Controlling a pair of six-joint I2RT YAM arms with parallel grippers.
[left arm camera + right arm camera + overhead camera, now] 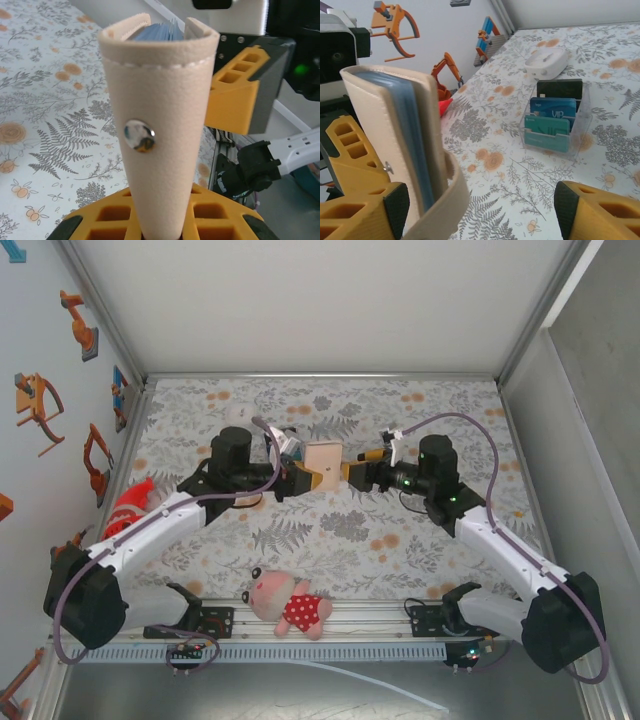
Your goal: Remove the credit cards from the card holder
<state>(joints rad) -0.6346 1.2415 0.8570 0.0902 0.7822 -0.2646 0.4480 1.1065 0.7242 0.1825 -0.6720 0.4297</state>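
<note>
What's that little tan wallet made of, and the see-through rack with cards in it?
The card holder looks like matte tan leather or imitation: fine grain, white stitching. Its snap looks like shiny metal. The rack is clear glossy plastic, probably acrylic; the cards show through.

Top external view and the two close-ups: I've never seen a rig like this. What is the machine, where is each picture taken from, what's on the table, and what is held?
Two robot arms are bolted at the table's near edge. The overhead picture looks down on both: left arm, right arm. The other two pictures come from a camera on each wrist. The left arm's jaws are shut on a tan card holder. The right arm's jaws stand open at its other end. On the floral cloth lie a plush toy, a clear stand of cards and a white round object.
</note>
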